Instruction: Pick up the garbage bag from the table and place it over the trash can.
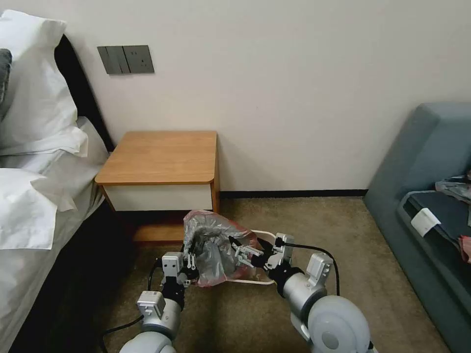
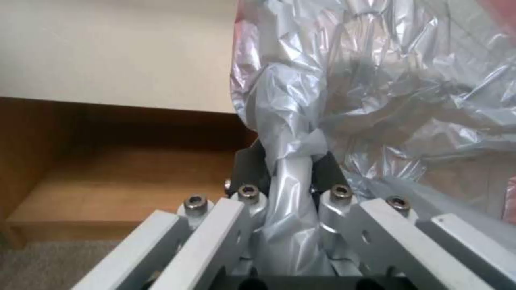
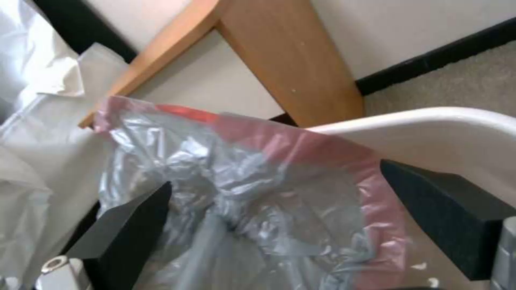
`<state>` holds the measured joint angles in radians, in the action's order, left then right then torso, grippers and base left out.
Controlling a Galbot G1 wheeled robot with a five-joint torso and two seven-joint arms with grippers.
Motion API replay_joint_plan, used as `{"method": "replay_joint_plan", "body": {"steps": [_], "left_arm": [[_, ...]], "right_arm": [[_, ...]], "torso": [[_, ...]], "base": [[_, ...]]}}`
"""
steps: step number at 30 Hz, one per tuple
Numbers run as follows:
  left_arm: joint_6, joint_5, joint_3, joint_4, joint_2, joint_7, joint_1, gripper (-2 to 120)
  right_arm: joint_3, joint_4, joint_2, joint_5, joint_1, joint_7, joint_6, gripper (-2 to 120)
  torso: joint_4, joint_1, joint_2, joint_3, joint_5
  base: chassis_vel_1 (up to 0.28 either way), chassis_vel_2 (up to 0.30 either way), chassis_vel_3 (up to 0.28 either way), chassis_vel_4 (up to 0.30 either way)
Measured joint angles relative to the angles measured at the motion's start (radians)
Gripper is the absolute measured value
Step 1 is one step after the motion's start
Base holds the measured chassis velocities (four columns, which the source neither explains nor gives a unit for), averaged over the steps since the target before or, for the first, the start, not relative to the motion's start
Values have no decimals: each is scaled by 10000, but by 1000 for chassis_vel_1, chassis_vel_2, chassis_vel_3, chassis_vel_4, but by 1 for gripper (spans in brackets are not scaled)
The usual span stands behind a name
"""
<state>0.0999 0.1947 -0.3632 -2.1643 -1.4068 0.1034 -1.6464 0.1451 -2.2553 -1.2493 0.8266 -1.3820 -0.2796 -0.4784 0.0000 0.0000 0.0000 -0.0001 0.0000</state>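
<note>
The garbage bag (image 1: 216, 247), crinkly grey plastic with a pink-red rim, hangs bunched low over the carpet in front of the table (image 1: 162, 157). My left gripper (image 1: 190, 267) is shut on a twisted fold of the bag (image 2: 293, 189), with plastic squeezed between its fingers (image 2: 250, 169). Opposite it, my right gripper (image 1: 244, 252) is open, its dark pads (image 3: 134, 225) spread wide on either side of the bag's pink rim (image 3: 322, 149). The trash can (image 1: 252, 282) stands under and behind the bag, with just its cream rim (image 3: 430, 121) showing.
A bed with white pillows (image 1: 34, 147) borders the left side. A blue-grey sofa (image 1: 431, 196) stands at the right. The wall and its black skirting (image 1: 294, 193) lie behind. Open carpet (image 1: 373, 264) stretches between the trash can and the sofa.
</note>
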Motion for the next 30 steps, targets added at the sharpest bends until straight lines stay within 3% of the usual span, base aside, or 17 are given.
{"method": "replay_joint_plan", "body": {"steps": [15, 30], "left_arm": [[-36, 181, -31, -93, 1, -176, -14, 5], [-37, -17, -118, -85, 12, -216, -39, 5]], "right_arm": [[14, 967, -52, -450, 451, 936, 354, 100], [-53, 1018, -142, -621, 524, 803, 331, 100]], "torso": [[0, 0, 0, 0, 0], [0, 0, 0, 0, 0]], "base": [[0, 0, 0, 0], [0, 0, 0, 0]]}}
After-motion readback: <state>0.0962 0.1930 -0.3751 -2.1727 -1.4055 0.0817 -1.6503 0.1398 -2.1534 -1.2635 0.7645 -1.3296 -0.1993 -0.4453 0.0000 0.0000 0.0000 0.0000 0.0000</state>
